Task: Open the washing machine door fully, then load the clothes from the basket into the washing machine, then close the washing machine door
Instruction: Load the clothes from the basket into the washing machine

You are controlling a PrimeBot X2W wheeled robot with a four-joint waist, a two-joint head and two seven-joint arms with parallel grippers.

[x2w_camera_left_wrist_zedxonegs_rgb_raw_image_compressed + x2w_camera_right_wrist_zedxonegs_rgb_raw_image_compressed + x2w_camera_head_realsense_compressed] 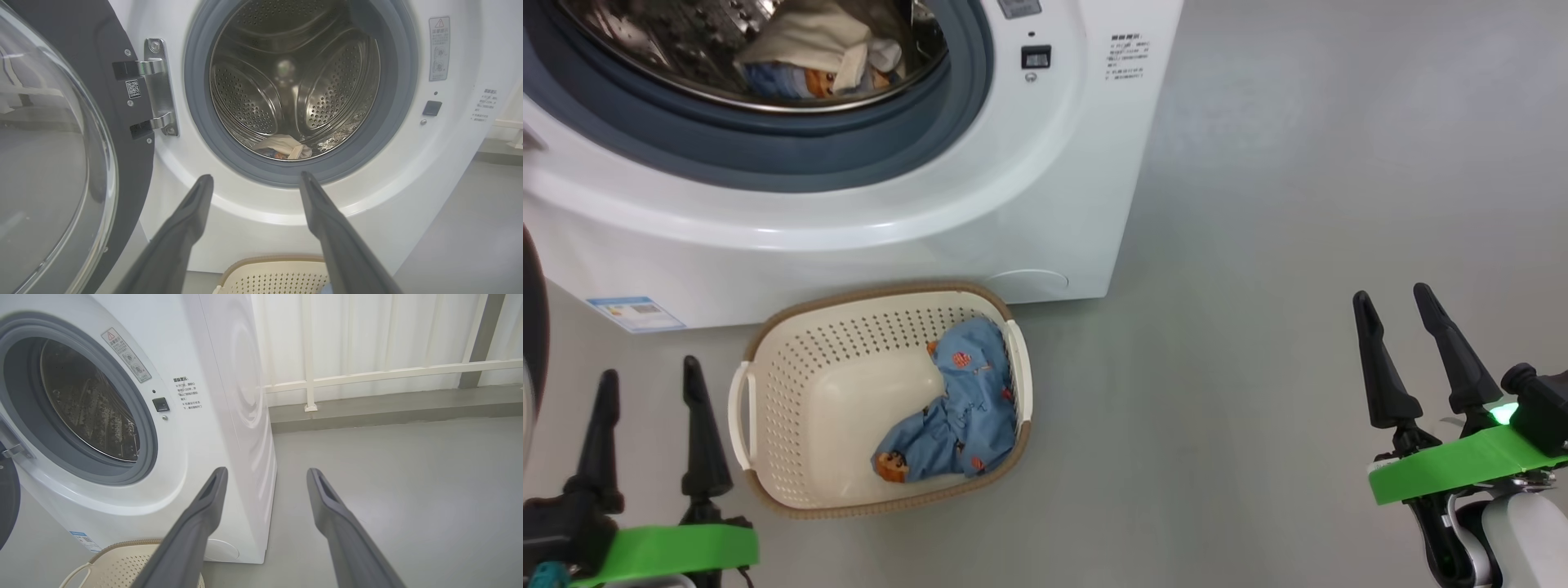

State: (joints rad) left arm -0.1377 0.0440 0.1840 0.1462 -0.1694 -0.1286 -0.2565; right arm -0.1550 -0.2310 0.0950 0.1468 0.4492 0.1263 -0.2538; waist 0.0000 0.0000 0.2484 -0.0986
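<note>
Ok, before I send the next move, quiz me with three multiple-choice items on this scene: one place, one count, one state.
1. Where does the basket stand relative to the washing machine?
A. On top of it
B. On the floor just in front of it
C. Behind it

2. How many garments lie in the basket?
A. One
B. None
C. Three

3. How is the washing machine door?
A. Shut
B. Taken off
C. Swung open on its hinge

Answers:
1 B: the head view shows it on the grey floor below the machine's front.
2 A: a single blue printed garment lies toward its right side.
3 C: the left wrist view shows the door swung aside, leaving the drum exposed.
</note>
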